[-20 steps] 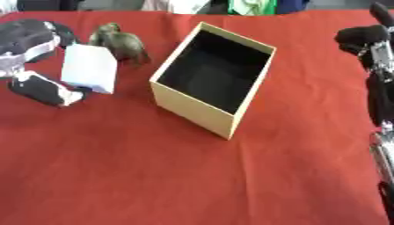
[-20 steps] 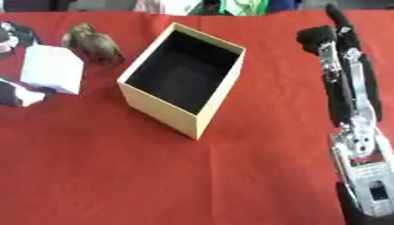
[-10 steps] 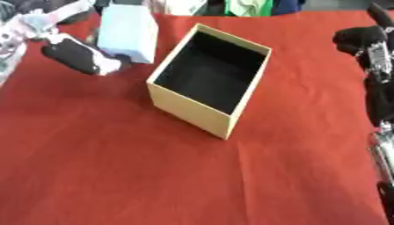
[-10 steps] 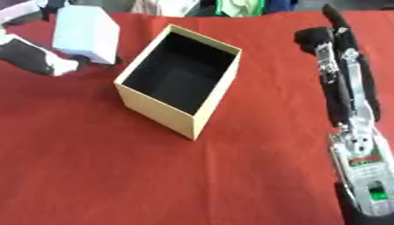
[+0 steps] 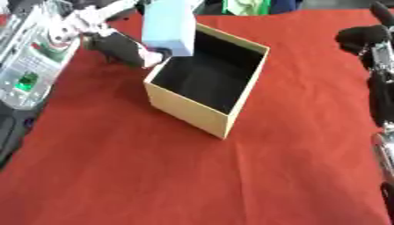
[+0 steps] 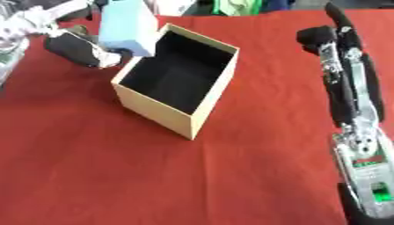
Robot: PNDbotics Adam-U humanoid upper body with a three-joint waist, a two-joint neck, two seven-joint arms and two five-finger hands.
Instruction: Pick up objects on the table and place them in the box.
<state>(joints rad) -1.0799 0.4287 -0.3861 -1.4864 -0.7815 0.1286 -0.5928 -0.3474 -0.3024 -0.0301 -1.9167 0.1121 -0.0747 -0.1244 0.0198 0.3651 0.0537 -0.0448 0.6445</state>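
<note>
My left hand (image 5: 123, 46) is gripping a pale blue block (image 5: 169, 24) over the open box's (image 5: 202, 115) far-left corner, while my right-hand (image 6: 323, 35) fingers are held open on nothing.

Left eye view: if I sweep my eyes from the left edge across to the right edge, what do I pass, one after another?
The robot's left arm → its left hand holding a pale blue block → the open cardboard box with its black inside → bare red tablecloth → the robot's right arm.
</note>
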